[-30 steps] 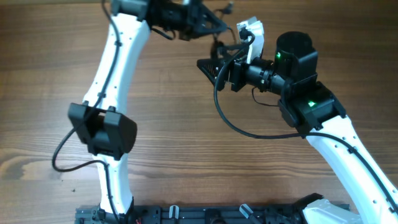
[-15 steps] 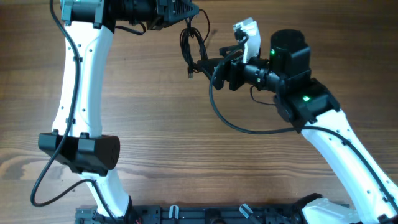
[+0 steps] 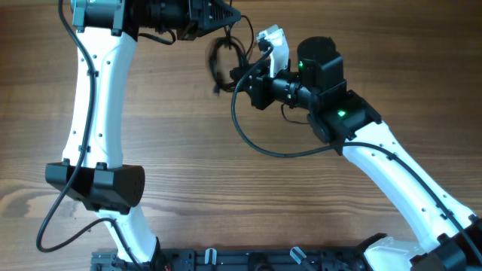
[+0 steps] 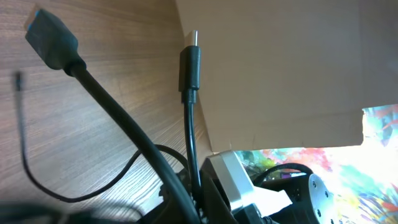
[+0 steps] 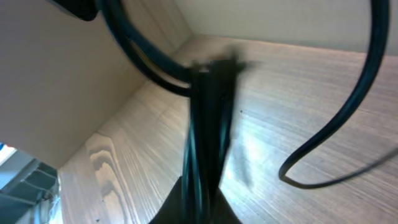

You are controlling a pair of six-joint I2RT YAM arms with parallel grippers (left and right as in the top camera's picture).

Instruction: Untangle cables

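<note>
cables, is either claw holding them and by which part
the left claw holds the cables near the plugs, plug ends free. the right claw is shut against them; blur hides whether it pinches a strand

- Overhead view: soft, even light on the brown wooden table (image 3: pixel 173 150); the thin black cables (image 3: pixel 220 62) at upper centre are motion-blurred.
- Right wrist view: the black cables at centre are smeared by blur.
- Left wrist view: washed-out glare at lower right.

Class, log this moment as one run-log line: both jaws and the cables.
left jaws: shut on cables | right jaws: shut at cables, grip blurred | cables: bunched between both arms, over table | untangled: no
</note>
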